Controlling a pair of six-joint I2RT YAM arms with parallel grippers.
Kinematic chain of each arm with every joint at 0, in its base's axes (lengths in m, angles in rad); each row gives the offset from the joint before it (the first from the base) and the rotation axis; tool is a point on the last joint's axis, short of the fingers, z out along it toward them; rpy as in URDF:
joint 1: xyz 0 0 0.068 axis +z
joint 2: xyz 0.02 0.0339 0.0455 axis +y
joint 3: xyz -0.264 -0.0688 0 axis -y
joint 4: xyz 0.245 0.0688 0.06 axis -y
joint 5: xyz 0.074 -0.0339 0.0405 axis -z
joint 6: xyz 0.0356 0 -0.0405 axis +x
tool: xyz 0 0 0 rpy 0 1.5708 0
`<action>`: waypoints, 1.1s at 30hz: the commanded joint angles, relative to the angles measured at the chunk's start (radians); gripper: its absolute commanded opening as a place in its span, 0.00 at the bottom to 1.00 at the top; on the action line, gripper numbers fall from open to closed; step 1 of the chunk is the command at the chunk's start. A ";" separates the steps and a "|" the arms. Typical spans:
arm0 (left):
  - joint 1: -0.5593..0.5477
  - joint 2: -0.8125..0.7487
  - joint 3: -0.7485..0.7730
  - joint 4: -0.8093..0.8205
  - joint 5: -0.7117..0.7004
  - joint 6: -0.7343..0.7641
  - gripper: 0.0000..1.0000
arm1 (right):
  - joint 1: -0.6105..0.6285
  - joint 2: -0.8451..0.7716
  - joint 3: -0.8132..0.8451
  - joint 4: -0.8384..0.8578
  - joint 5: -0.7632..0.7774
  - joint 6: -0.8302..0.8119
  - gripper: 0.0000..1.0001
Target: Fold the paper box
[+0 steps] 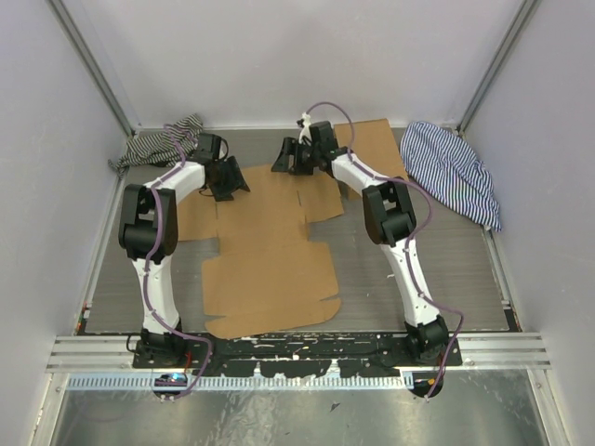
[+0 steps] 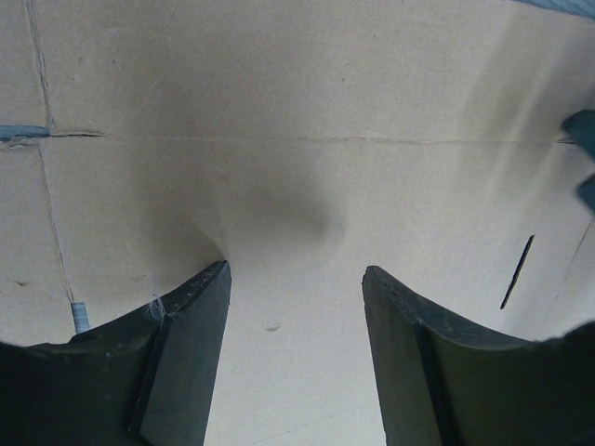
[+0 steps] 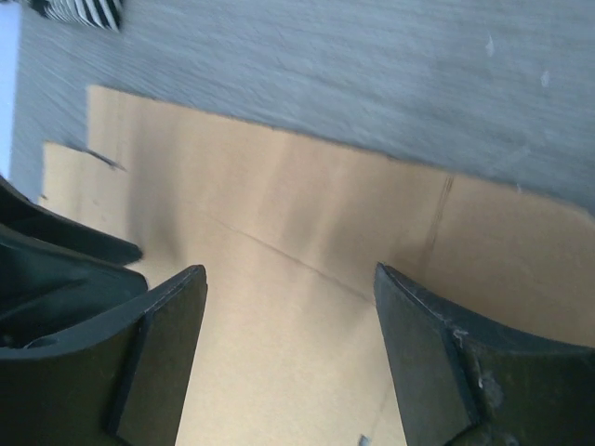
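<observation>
The paper box (image 1: 270, 251) is a large flat die-cut brown cardboard sheet with flaps and slits, lying on the grey table. My left gripper (image 1: 228, 181) is open over the sheet's far left part; its view shows bare cardboard (image 2: 297, 186) with crease lines and a slit off to the right. My right gripper (image 1: 290, 156) is open above the sheet's far edge; its view shows the cardboard (image 3: 288, 307) with a crease, and the left gripper's dark body at the left edge. Neither gripper holds anything.
A striped grey cloth (image 1: 163, 139) lies at the far left corner. A blue-and-white striped cloth (image 1: 456, 172) lies at the far right. Another brown cardboard piece (image 1: 376, 149) lies behind the right arm. White walls enclose the table.
</observation>
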 commanded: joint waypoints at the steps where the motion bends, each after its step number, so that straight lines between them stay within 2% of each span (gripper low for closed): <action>1: -0.008 0.034 0.020 -0.050 -0.002 0.020 0.66 | 0.000 -0.053 -0.083 0.104 0.041 0.005 0.78; 8: -0.008 0.042 0.031 -0.058 -0.005 0.021 0.66 | 0.000 -0.140 -0.112 0.101 0.082 -0.013 0.77; 17: -0.008 0.041 0.030 -0.064 -0.005 0.027 0.66 | -0.016 -0.239 -0.181 0.110 0.248 -0.016 0.76; 24: -0.008 0.042 0.031 -0.064 -0.001 0.027 0.66 | -0.042 -0.173 -0.089 -0.016 0.352 -0.002 0.76; 33: -0.008 0.046 0.040 -0.071 -0.002 0.030 0.66 | -0.055 -0.069 -0.024 -0.034 0.287 -0.006 0.76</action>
